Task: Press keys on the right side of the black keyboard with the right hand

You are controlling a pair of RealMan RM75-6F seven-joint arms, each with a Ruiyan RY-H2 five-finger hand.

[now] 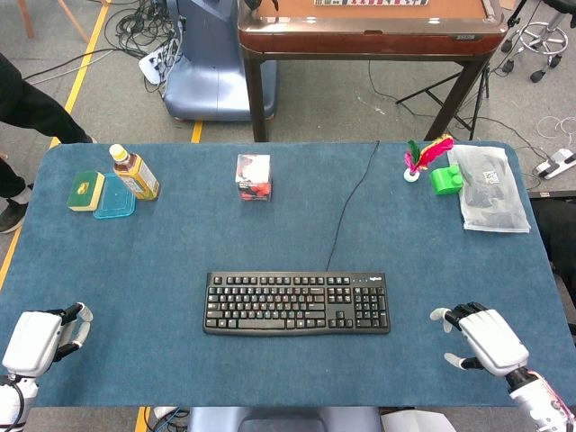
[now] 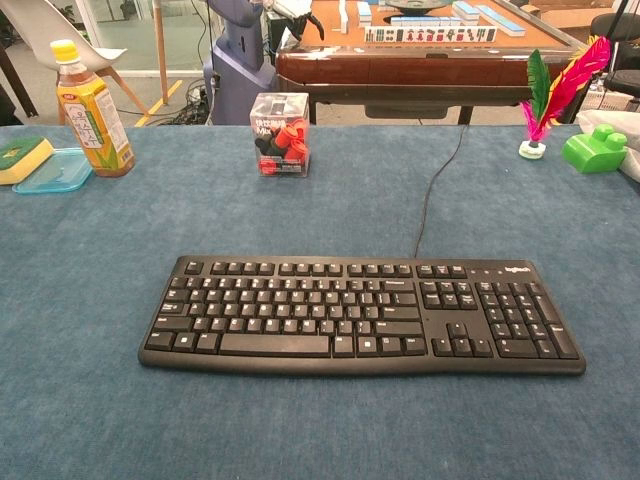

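A black keyboard (image 1: pixel 297 303) lies at the middle of the blue table near the front edge, its cable running to the far edge; in the chest view the black keyboard (image 2: pixel 360 313) fills the centre. My right hand (image 1: pixel 484 337) hovers near the front right of the table, a hand's width right of the keyboard's number pad, fingers apart and holding nothing. My left hand (image 1: pixel 40 338) sits at the front left corner, fingers nearly closed, nothing in it. Neither hand shows in the chest view.
A tea bottle (image 1: pixel 135 172), a blue lid (image 1: pixel 115 198) and a green sponge (image 1: pixel 86 190) stand at the back left. A small clear box (image 1: pixel 253 176) sits at back centre. A feather shuttlecock (image 1: pixel 420 159), a green block (image 1: pixel 445 179) and a plastic bag (image 1: pixel 490 189) lie at the back right.
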